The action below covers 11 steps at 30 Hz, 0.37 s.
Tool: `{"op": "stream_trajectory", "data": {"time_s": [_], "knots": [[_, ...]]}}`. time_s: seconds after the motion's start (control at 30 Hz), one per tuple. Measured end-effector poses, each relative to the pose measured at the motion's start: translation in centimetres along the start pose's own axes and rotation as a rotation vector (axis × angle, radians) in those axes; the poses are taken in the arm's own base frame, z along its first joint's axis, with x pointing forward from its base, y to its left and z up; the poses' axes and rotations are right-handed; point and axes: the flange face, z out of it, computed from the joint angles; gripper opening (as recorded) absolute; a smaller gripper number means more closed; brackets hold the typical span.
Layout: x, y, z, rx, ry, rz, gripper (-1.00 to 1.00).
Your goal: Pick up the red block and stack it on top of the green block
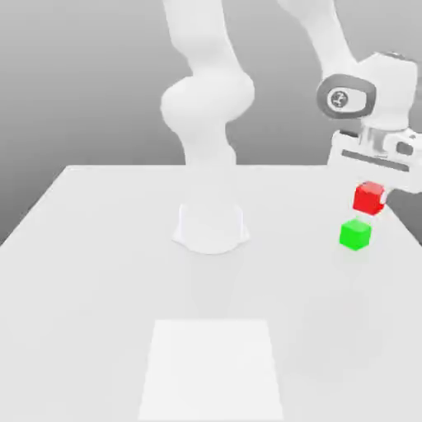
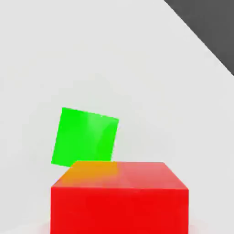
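Observation:
The red block (image 1: 369, 198) hangs in the air at the exterior view's right, with my gripper (image 1: 370, 191) shut on it just under the white hand. Right below it, with a small gap between them, the green block (image 1: 355, 234) rests on the white table (image 1: 99, 272). In the hand view the red block (image 2: 119, 197) sits close in front of the camera, and the green block (image 2: 84, 135) lies on the table beyond it, partly covered by the red one and turned a little.
The arm's white base (image 1: 211, 227) stands at the table's middle. A paler square patch (image 1: 213, 371) marks the table's near part. The table's right edge (image 1: 404, 227) runs close to the blocks.

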Motion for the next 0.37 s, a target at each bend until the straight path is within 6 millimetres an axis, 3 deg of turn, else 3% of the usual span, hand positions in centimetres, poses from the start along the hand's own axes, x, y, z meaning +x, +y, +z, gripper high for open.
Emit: {"op": "stream_trajectory", "data": {"time_s": [0.27,0.3,0.37], "knots": [[0.1,-0.3,5.4,-0.004,-0.002,-0.024,-1.00],[0.0,-0.4,5.9,-0.002,-0.001,-0.025,1.00],[0.0,-0.4,5.9,-0.002,-0.001,-0.025,1.00]]}}
